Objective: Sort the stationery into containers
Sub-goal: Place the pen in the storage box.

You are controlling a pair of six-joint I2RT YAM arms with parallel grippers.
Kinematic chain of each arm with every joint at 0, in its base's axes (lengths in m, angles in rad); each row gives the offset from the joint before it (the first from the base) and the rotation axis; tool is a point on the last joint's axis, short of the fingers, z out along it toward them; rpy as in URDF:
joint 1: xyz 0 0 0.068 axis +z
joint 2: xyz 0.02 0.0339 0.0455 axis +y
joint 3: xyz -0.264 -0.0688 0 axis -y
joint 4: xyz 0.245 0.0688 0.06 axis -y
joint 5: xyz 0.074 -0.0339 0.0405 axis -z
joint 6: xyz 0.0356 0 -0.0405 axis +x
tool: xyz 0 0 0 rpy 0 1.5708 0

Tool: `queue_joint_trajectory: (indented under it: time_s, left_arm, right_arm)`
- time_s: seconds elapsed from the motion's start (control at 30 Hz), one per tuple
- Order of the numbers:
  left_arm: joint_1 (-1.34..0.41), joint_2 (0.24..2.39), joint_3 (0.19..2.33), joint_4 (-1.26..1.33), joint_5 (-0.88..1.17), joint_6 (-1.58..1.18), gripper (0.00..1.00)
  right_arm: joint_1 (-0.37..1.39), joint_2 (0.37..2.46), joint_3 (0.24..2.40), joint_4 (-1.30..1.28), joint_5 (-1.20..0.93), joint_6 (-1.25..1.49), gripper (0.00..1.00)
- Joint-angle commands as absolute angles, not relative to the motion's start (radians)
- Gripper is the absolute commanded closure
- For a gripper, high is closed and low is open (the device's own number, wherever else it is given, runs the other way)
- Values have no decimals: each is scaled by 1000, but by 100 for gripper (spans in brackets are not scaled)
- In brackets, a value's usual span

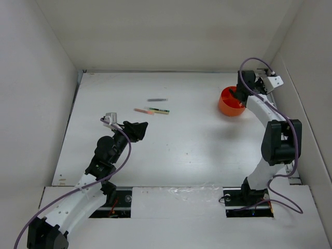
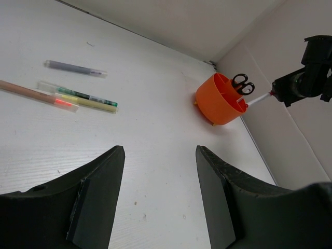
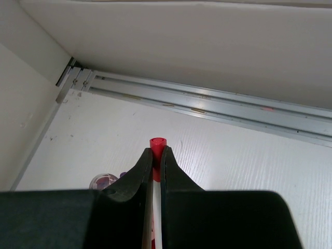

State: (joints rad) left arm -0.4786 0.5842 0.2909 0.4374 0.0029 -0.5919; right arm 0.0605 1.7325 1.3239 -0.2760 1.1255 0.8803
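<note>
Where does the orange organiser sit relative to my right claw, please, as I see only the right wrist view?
Observer: The orange organiser sits just below your right claw, by the right wall. The lower end of the red-capped pen reaches its rim.
Operator: Thank you. Is anything inside it already?
Observer: Yes, black-handled scissors stand in it, handles up.
Operator: What is left to sort?
Observer: Four slim items lie close together on the table: a grey pen, a green pen, a yellow pen and a pink pen.
</note>
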Motion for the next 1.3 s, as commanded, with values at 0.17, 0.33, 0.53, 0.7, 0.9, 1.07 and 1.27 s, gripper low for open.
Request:
queue_joint_trajectory:
  time_s: [0.17, 0.33, 0.53, 0.7, 0.9, 1.07, 1.27]
  left_arm:
    - [-485, 569, 311, 476, -9, -589, 46]
    - [-485, 580, 311, 476, -9, -589, 46]
    - [-485, 580, 311, 476, -9, -589, 46]
    - [-485, 580, 311, 465, -9, -589, 46]
    - [-485, 580, 311, 465, -20, -589, 46]
    - [-485, 580, 311, 465, -20, -589, 46]
    - [-485, 580, 311, 465, -20, -589, 46]
  right_arm:
    - [87, 1772, 1384, -304, 1226, 899, 97]
    - [87, 1804, 1405, -327, 1249, 911, 97]
    - [106, 1815, 1424, -327, 1261, 911, 94]
    - [129, 1825, 1453, -318, 1281, 893, 79]
    - [140, 1847, 1471, -327, 1292, 893, 78]
    - [129, 1856, 1471, -316, 1292, 873, 88]
    - [86, 1836, 1480, -316, 1259, 859, 91]
